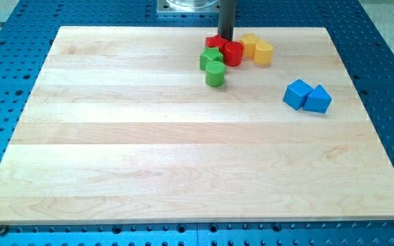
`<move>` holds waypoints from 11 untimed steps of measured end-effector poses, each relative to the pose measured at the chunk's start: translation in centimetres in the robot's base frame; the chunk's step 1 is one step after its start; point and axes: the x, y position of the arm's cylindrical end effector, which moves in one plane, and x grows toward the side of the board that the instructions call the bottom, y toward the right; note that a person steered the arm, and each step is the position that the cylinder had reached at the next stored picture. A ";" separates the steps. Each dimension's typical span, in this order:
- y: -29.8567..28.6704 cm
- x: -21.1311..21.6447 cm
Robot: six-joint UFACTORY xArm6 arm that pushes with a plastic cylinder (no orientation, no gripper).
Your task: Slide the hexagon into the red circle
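My tip (226,39) stands at the view's top centre, right behind the cluster of blocks, between the two red ones. The red round block (232,53) sits just below and to the right of the tip. A second red block (215,42), shape unclear, lies at the tip's left. A yellow block that looks like a hexagon (249,44) touches the red round block's upper right. A yellow heart-shaped block sits against the hexagon's right.
A green star-like block (210,59) and a green cylinder (215,74) sit just below the red blocks. Two blue blocks (296,93) (317,100) lie together at the right. The wooden board (183,150) rests on a blue perforated table (388,61).
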 end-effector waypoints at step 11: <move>6.3 -3.0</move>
